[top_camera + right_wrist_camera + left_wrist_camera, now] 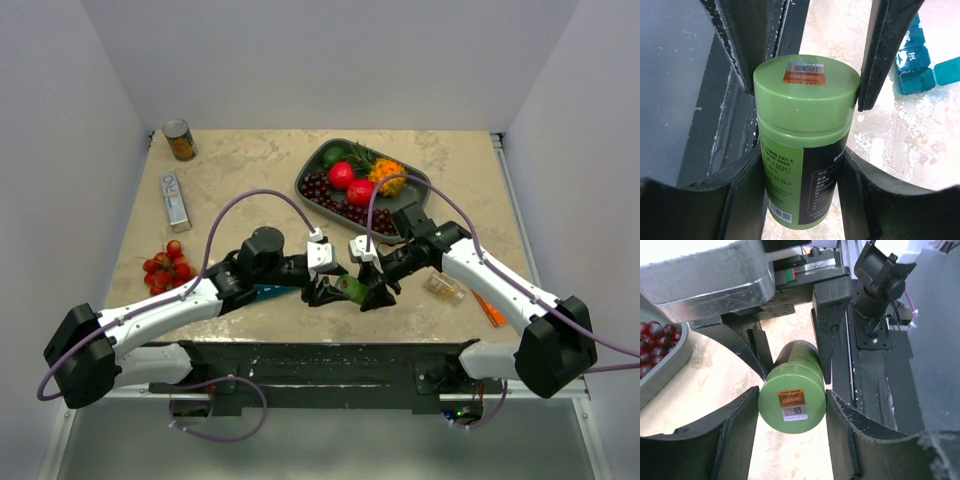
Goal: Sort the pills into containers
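Observation:
A green pill bottle is held between both grippers above the table's near edge. My left gripper is shut on its green lid, which has an orange sticker. My right gripper is shut on the bottle's labelled body. The teal-blue pill organizer lies under the left arm, mostly hidden. In the right wrist view, its end shows at the top right with one lid flipped open. No loose pills show.
A dark grey fruit tray with cherries and red and orange fruit stands behind the grippers. A can, a white box and cherry tomatoes are on the left. A clear packet and an orange item lie on the right.

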You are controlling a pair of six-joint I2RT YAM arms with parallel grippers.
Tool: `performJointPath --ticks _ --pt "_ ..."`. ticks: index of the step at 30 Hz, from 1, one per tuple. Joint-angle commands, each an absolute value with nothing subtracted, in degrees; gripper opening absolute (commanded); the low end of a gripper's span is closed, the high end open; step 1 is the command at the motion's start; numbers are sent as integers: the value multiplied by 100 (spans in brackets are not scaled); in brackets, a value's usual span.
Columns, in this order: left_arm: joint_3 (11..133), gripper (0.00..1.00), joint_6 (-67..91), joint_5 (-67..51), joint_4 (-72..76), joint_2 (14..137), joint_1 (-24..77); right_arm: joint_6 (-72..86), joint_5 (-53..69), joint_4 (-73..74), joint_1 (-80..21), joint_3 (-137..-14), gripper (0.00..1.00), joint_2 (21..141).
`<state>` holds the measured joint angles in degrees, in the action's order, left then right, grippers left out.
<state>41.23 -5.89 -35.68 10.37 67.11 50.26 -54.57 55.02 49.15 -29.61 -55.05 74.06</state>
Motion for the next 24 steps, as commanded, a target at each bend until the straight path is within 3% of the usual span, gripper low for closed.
performJointPath --ticks 1,10,15,16,18,19,22,24 --pt "4052 0 499 -3149 1258 6557 5001 -5160 5529 4597 -2944 -5520 0 7207" --pt "4306 0 5521 -1618 -557 6592 4660 -3991 5326 3657 -2619 -5397 0 7075" --pt "4614 0 6669 -1924 -853 6749 4518 -3867 5370 3524 -2558 -5370 0 7101" --pt "4640 5 7028 -2099 -774 6793 4518 -3850 5388 3524 -2549 -5370 0 7093" --pt "4553 27 7320 -2310 -224 6855 4518 -3841 5414 3525 -2514 -5361 0 7067" --pt "4501 47 7469 -2486 -98 6855 4518 -3841 5431 3533 -2496 -5361 0 7075" --pt "4526 77 7122 -2531 115 6820 4430 -3832 5484 3542 -2426 -5335 0 7014" --pt "4579 84 6787 -2487 -183 6724 4334 -3832 5519 3524 -2400 -5309 0 6996"
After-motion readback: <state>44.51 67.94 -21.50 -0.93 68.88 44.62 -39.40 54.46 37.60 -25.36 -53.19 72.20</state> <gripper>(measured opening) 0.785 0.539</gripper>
